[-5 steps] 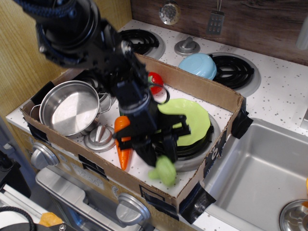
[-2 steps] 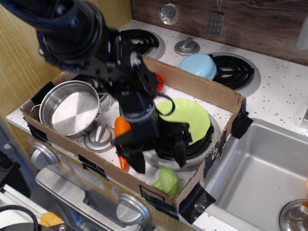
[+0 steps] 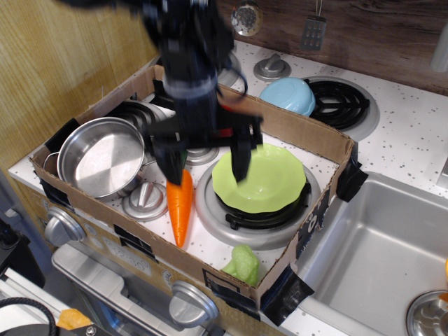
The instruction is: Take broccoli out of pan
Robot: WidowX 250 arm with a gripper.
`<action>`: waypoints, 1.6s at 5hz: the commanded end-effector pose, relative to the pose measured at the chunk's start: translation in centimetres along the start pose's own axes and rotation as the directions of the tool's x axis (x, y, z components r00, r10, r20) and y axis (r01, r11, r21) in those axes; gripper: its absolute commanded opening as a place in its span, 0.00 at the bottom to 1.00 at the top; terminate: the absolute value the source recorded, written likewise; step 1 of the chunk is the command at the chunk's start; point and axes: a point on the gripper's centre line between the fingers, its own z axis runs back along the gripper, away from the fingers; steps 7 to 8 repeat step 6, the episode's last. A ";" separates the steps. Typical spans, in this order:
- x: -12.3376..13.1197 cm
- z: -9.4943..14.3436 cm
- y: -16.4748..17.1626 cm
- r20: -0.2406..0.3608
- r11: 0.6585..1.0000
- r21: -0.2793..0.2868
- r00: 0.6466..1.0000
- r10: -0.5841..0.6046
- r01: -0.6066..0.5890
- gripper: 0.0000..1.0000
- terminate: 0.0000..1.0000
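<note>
Claw point(image 3: 204, 155) released, jaws spread wide, holding nothing. Broccoli point(image 3: 243, 264) lies on the desk point(image 3: 210, 241) well below and slightly right of the claw, against the box's front wall; pan point(image 3: 102, 157) off to the claw's left, empty. Broccoli looks like hollow plastic: probably light, stiff, lumpy, not fragile. If regrasping, I'd pinch across the narrower middle, between lumps.

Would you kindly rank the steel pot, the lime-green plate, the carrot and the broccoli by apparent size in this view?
1-2. steel pot and lime-green plate: look alike in width, so unranked.
3. carrot.
4. broccoli, though nearest the camera.
</note>
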 end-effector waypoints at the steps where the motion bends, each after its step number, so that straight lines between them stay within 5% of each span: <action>1: 0.8 5.2 -0.8 0.069 1.000 -0.005 0.998 -0.011 0.011 1.00 0.00; 5: 0.7 5.5 -1.0 0.058 1.000 0.016 0.998 -0.004 0.003 1.00 0.00; 6: 0.7 5.5 -1.0 0.058 1.000 0.016 0.998 -0.004 0.003 1.00 1.00; 8: 0.7 5.5 -1.0 0.058 1.000 0.016 0.998 -0.004 0.003 1.00 1.00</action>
